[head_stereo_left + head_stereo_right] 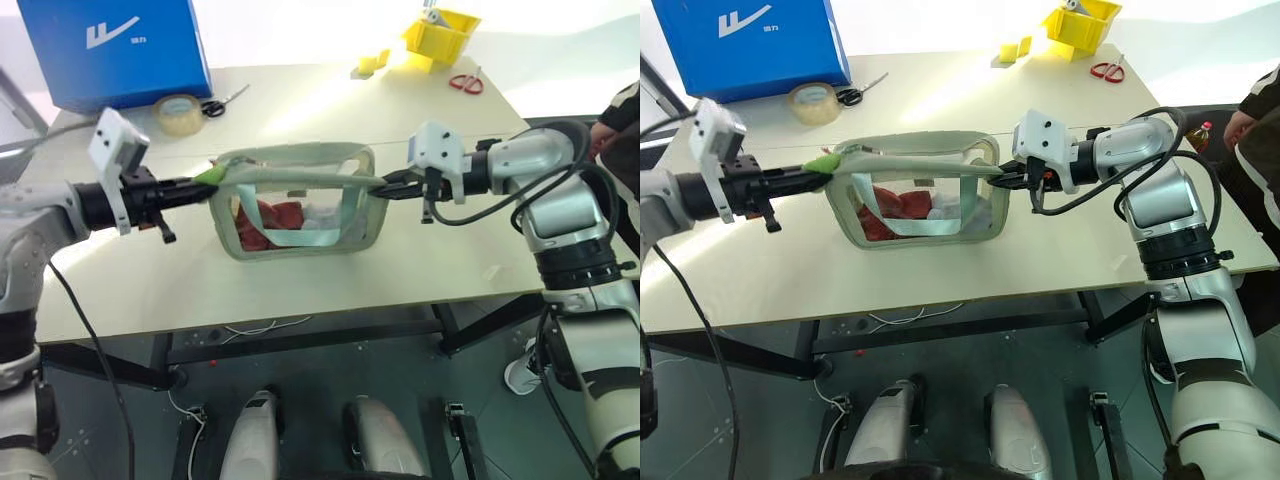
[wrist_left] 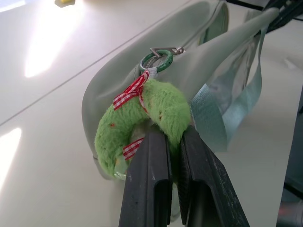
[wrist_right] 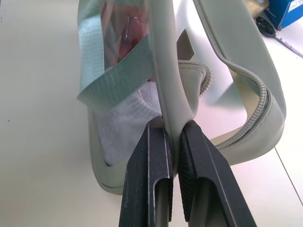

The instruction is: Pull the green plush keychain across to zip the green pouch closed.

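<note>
The pale green pouch (image 1: 300, 205) stands on the table's middle, its clear side facing me, red items inside, and its top zipper gaping open. The lime-green plush keychain (image 2: 142, 125) hangs by a green ring at the pouch's left end. My left gripper (image 1: 200, 186) is shut on that plush; in the left wrist view the two black fingers (image 2: 151, 184) squeeze its lower part. At the pouch's right end my right gripper (image 1: 378, 188) is shut on the pouch's edge, whose rim (image 3: 168, 94) is pinched between the black pads in the right wrist view.
A blue box (image 1: 115, 45), a tape roll (image 1: 178, 113) and black scissors (image 1: 222, 102) lie at the back left. Yellow bins (image 1: 440, 35) and red scissors (image 1: 466, 83) sit at the back right. A person's arm (image 1: 615, 125) shows at the right edge.
</note>
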